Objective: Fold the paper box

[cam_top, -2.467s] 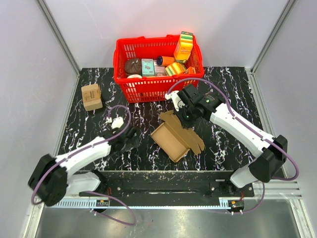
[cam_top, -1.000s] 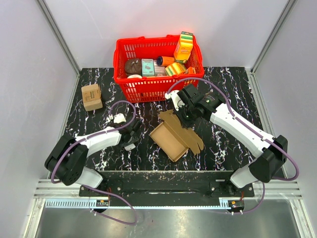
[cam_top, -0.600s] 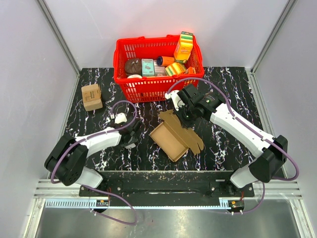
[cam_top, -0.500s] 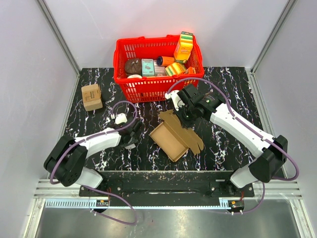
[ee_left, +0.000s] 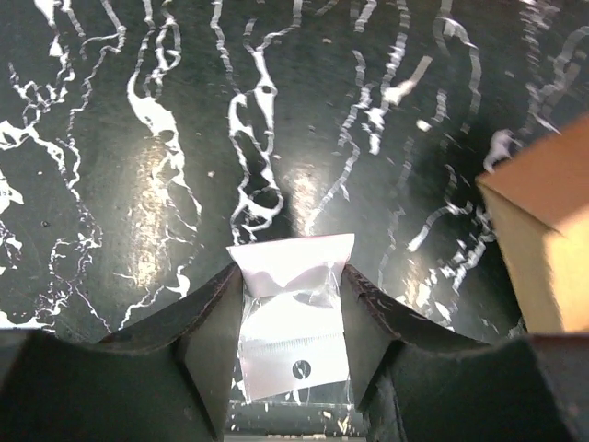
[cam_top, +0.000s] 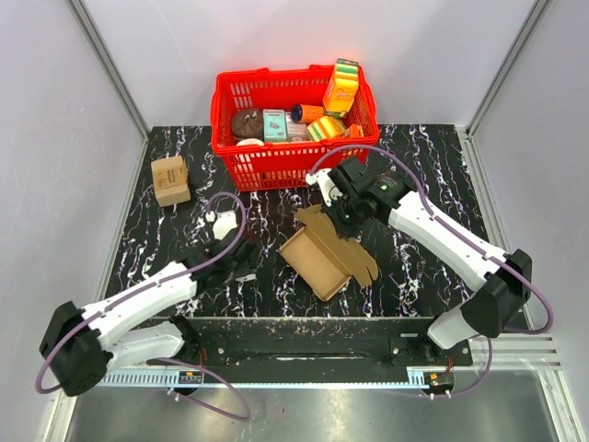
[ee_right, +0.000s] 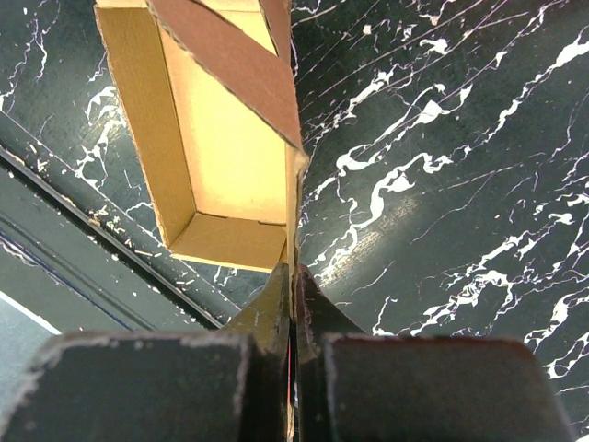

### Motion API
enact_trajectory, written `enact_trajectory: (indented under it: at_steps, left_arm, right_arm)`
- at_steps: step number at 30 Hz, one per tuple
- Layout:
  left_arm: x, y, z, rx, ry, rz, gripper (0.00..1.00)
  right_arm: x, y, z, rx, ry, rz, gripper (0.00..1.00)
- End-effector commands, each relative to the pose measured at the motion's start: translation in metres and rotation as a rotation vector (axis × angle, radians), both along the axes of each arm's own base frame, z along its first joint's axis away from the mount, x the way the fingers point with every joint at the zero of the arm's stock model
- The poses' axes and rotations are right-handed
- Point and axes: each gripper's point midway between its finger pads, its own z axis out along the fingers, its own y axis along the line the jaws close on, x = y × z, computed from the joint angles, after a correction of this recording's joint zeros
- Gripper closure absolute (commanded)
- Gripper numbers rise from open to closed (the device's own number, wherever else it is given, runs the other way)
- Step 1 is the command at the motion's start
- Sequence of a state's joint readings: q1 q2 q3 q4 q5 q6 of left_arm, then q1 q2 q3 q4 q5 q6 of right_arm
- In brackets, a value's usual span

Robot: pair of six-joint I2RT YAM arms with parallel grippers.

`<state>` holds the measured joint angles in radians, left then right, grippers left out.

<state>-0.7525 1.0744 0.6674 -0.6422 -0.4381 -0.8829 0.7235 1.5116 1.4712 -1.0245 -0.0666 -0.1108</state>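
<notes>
The paper box (cam_top: 322,260), plain brown cardboard, lies open as a shallow tray in the middle of the table with flaps spread to its right. My right gripper (cam_top: 342,217) is shut on the thin edge of one of its walls; in the right wrist view the fingers (ee_right: 293,273) pinch that wall, with the box's inside (ee_right: 221,166) just beyond. My left gripper (cam_top: 241,261) is low over the table left of the box. Its fingers (ee_left: 292,273) press both sides of a small clear plastic packet (ee_left: 293,322). A corner of the box (ee_left: 543,239) shows at the right.
A red basket (cam_top: 276,168) full of colourful packages stands at the back, just behind the right gripper. A small tan printed box (cam_top: 171,180) sits at the far left. A metal rail (cam_top: 304,343) runs along the near edge of the black marbled table.
The left arm's elbow has swung back toward the near left while its gripper stayed left of the box, and its jaws have narrowed onto the packet. The right arm and box have not moved.
</notes>
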Motion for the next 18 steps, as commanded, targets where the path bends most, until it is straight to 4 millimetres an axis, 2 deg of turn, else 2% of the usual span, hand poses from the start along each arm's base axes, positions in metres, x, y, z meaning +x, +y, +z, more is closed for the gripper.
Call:
enact_trajectory:
  at_steps: [1, 5, 7, 8, 10, 11, 12, 13, 15, 18]
  left_arm:
    - [-0.013, -0.033, 0.045, -0.087, -0.102, -0.170, 0.51]
    - [-0.019, -0.077, 0.087, -0.196, -0.231, -0.309, 0.51]
    - [-0.022, -0.092, 0.093, -0.199, -0.248, -0.353, 0.51]
    - [-0.017, -0.099, 0.106, -0.210, -0.282, -0.350, 0.51]
    - [-0.015, -0.113, 0.104, -0.180, -0.293, -0.379, 0.51]
    - [-0.009, -0.122, 0.114, -0.191, -0.323, -0.378, 0.51]
    - [-0.007, -0.128, 0.115, -0.175, -0.331, -0.394, 0.51]
    - [-0.004, -0.134, 0.106, -0.138, -0.318, -0.401, 0.51]
    - [0.004, -0.145, 0.112, -0.129, -0.345, -0.410, 0.50]
    - [0.011, -0.162, 0.105, -0.116, -0.352, -0.435, 0.49]
  right_arm:
    - [-0.001, 0.003, 0.001, 0.006, 0.031, 0.011, 1.00]
    - [-0.002, 0.003, 0.000, 0.002, 0.042, 0.012, 1.00]
    - [-0.002, 0.003, -0.001, 0.000, 0.046, 0.012, 1.00]
    - [-0.003, 0.004, 0.000, 0.009, 0.050, 0.014, 1.00]
    - [-0.006, 0.007, -0.002, 0.021, 0.069, 0.023, 1.00]
    - [-0.007, 0.008, -0.002, 0.022, 0.074, 0.022, 1.00]
    - [-0.007, 0.009, -0.003, 0.024, 0.081, 0.023, 1.00]
    - [-0.008, 0.008, -0.003, 0.021, 0.088, 0.022, 1.00]
    - [-0.010, 0.008, -0.005, 0.016, 0.100, 0.024, 1.00]
    - [-0.012, 0.007, -0.004, 0.010, 0.110, 0.023, 1.00]
